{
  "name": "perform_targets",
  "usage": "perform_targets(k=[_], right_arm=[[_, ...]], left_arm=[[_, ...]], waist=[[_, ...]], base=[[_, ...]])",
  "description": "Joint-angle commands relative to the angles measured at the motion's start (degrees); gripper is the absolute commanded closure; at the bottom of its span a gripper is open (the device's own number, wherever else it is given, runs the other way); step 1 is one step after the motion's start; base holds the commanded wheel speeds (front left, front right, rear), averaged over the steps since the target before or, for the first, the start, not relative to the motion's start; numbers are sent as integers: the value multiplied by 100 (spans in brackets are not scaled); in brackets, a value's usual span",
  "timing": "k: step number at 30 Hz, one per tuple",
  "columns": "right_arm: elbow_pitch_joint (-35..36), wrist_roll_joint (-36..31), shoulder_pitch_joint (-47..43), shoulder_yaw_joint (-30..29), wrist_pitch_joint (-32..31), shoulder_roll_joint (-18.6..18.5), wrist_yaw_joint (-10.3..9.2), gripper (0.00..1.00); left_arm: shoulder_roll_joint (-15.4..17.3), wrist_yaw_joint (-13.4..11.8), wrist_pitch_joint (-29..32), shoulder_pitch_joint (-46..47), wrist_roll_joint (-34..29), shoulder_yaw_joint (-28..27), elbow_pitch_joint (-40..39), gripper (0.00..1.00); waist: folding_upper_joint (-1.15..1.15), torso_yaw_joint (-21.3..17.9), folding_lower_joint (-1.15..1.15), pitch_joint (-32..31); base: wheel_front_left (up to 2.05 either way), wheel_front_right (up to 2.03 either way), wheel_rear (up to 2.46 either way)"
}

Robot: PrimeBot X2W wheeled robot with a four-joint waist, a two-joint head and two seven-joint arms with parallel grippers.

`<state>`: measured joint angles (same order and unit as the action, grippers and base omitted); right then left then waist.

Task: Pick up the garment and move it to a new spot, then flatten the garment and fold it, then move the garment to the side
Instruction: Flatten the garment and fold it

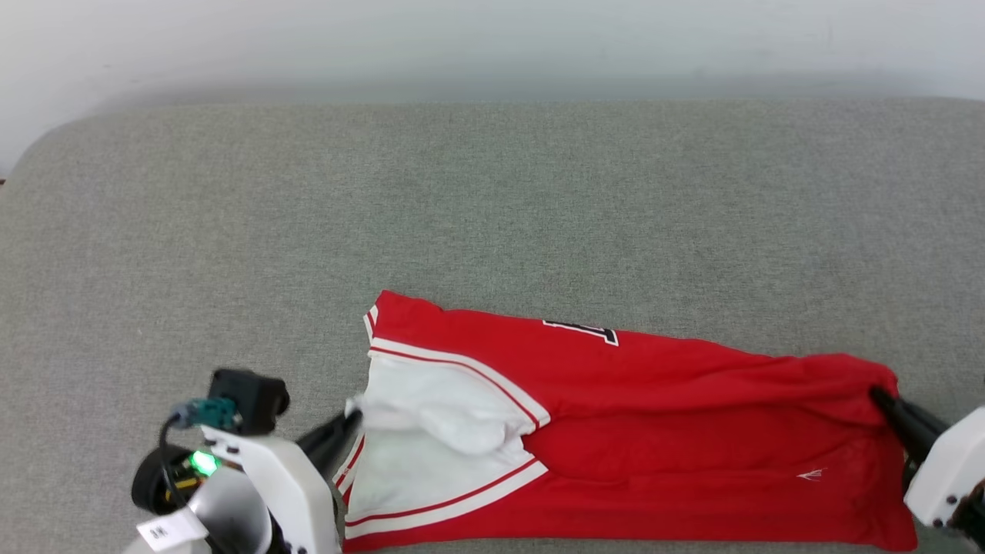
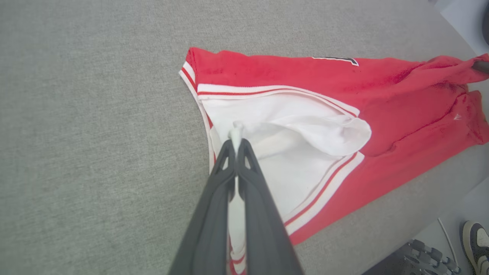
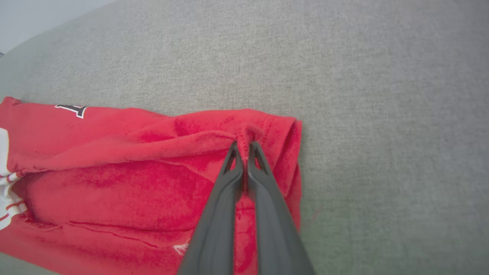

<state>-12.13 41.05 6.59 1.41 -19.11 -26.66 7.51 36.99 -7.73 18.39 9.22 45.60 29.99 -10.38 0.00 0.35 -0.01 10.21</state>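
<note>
The garment [image 1: 654, 431], a red jersey shirt with white sleeves and striped trim, lies folded lengthwise across the near part of the grey surface [image 1: 492, 200]. Part of its black-and-white lettering [image 1: 581, 332] peeks over the far fold. My left gripper [image 1: 352, 419] is shut on a pinch of white sleeve cloth at the shirt's left end; the left wrist view shows that cloth [image 2: 236, 133] caught between the dark fingers [image 2: 214, 191]. My right gripper [image 1: 879, 398] is shut on the red cloth at the right end, and the right wrist view shows the fabric [image 3: 248, 133] bunched at its tips.
The grey fabric surface stretches wide behind and to the left of the shirt, with a pale wall [image 1: 492, 46] beyond it. In the left wrist view a shoe [image 2: 475, 242] and a grey ribbed part [image 2: 424, 254] sit on the floor past the surface's edge.
</note>
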Motion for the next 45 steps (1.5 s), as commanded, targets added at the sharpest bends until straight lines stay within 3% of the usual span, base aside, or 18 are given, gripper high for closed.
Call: perform_targets(k=[1,8,22,23,24,25,26,34,45], right_arm=[[62,95,-156,34,-61,-45,-5,100],[214,237,-493,304,-298,-350,-5,100],[-61,297,-642,914,-183,-819,-6,100],[-73,333,-657,951,-182,-830,-6,56],[-105,399,-670,969,-189,-825,-6,0],[-89,433,-680,1012,-196,-841,-6,0],[-78,511,-691,1015,-207,-835,-5,0],[71,808,-767,785,-470,-861,-5,0],[-92,642,-609,-93,-1265,-306,-5,0]], left_arm=[[-7,-6,-6,-129,39,52,6,100],[37,48,134,-305,-106,324,334,100],[-127,253,160,-348,-118,647,981,100],[-161,256,144,-359,-124,680,1009,100],[-198,271,108,-372,-139,713,1031,73],[-230,274,79,-388,-157,736,1052,16],[-260,277,37,-414,-150,746,1075,0],[-448,64,-698,-339,-297,486,976,0],[-724,-407,-2189,-119,-855,-21,833,0]], waist=[[0,-12,1,-22],[0,-44,1,-44],[0,-52,1,-88],[0,-55,1,-118],[0,-58,1,-155],[0,-62,1,-188],[0,-68,1,-221],[0,-100,1,-376],[0,31,1,-149]], base=[[0,0,0],[0,0,0],[0,0,0],[0,0,0],[0,0,0],[0,0,0],[0,0,0],[0,0,0],[0,0,0]])
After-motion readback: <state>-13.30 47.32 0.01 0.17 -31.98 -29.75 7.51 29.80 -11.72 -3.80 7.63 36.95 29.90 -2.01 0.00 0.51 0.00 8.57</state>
